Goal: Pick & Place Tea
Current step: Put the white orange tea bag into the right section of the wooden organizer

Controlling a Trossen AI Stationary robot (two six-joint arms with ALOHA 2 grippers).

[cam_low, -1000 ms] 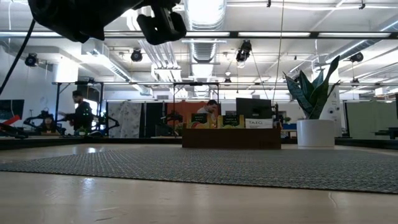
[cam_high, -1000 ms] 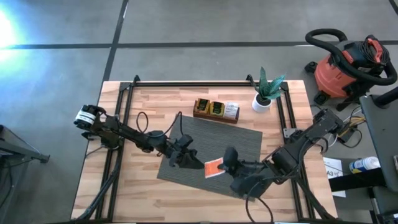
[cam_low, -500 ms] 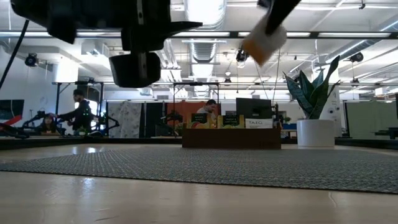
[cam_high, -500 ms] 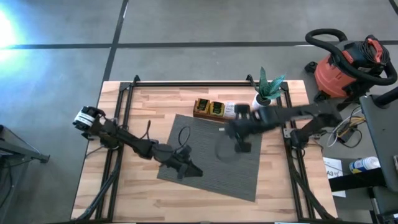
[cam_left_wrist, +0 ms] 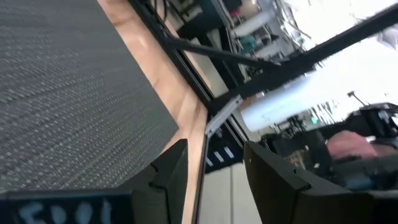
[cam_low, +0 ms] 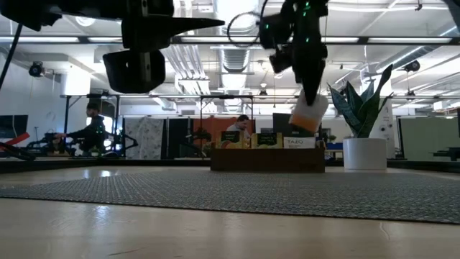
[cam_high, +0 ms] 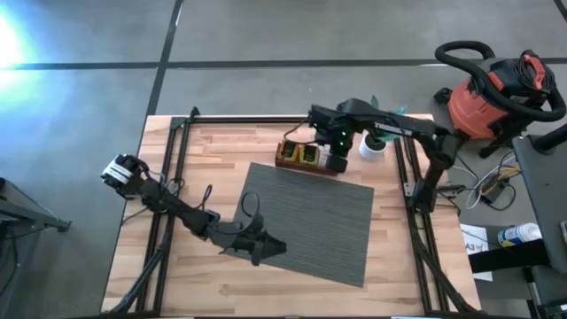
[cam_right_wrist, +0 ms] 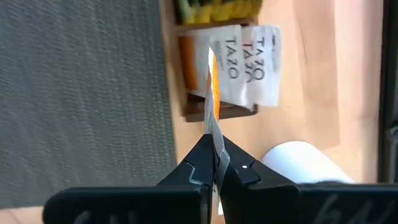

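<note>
My right gripper (cam_high: 337, 159) hangs over the right end of the dark wooden tray (cam_high: 282, 164) at the table's far edge, shut on an orange-and-white tea sachet (cam_low: 309, 115). The tray's wall (cam_right_wrist: 214, 113) encloses upright white sachets (cam_right_wrist: 249, 62) and yellow-green ones (cam_right_wrist: 217, 9); in the low view the tray (cam_low: 266, 160) stands beyond the grey ribbed mat (cam_low: 230, 191). My left gripper (cam_high: 261, 248) hovers open above the mat's near-left part (cam_left_wrist: 62, 93). My right gripper pinches the sachet's upper edge (cam_right_wrist: 213, 140) between its two fingers (cam_right_wrist: 200, 163), from above, pointing down. The sachet hangs below the fingers, slightly tilted, seen edge-on in the wrist view. Its lower edge (cam_low: 302, 129) is just over the tray's white sachets; whether it touches them I cannot tell.
A white pot with a green plant (cam_high: 376, 140) stands just right of the tray, close to my right gripper. A black metal frame (cam_high: 177, 177) runs along the table's sides. Bare wood (cam_high: 204, 283) lies near the near edge.
My right gripper carried the orange sachet from the mat's near-right part, down and across toward the far edge, until it hung over the tray's right end. My left gripper drifted slightly toward the near edge, staying above the mat.
</note>
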